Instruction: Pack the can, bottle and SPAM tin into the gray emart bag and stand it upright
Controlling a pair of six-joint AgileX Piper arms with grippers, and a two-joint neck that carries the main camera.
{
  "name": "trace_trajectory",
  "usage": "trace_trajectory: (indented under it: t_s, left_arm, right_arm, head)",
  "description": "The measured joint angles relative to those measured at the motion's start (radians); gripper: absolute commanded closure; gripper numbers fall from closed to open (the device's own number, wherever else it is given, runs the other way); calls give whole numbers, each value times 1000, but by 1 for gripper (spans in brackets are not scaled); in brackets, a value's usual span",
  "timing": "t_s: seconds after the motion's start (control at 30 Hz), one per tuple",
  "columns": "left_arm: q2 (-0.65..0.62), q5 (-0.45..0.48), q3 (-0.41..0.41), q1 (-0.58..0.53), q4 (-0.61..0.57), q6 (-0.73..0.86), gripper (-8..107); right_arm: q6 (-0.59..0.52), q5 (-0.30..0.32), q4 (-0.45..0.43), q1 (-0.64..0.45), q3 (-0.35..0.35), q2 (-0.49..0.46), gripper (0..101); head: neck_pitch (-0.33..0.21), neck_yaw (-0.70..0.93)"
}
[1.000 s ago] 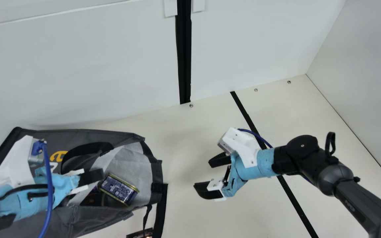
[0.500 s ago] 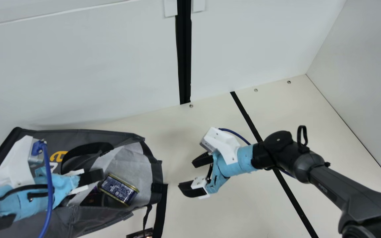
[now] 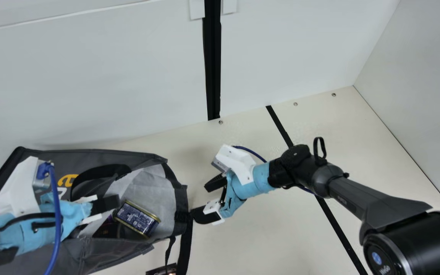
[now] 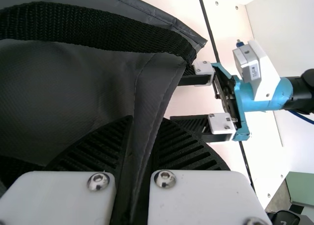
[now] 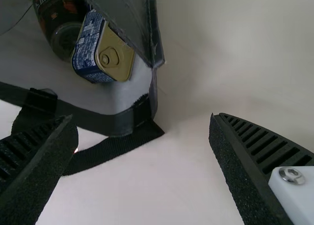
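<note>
Floppy-looking gray emart bag (image 3: 109, 254), rim (image 3: 181, 198) the likely hold!

It's lower left in the main view, rigid-looking SPAM tin (image 3: 136, 219) inside; left claw (image 4: 146, 124) clamps the bag, right claw (image 3: 198, 201), fingers apart, beside the rim.

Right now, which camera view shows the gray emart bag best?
The main view: it shows most of the gray emart bag, including its open mouth with the SPAM tin inside. The left wrist view shows a gray panel, black handle and fabric pinched in the left hand. The right wrist view shows the mouth closer.
</note>
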Motion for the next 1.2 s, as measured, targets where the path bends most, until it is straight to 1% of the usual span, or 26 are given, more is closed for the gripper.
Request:
trace_trajectory:
  t_s: [0.67, 1.03, 1.2]
  left_arm:
    - [0, 0, 0, 0, 0, 0, 107]
    - [0, 0, 0, 0, 0, 0, 107]
    - [0, 0, 0, 0, 0, 0, 107]
  right_arm:
    - [18, -10, 36, 110, -144, 145, 6]
    - [29, -16, 56, 149, -207, 199, 6]
    - [30, -14, 69, 160, -219, 214, 40]
  head:
    - [0, 0]
    - [0, 0]
    - [0, 2]
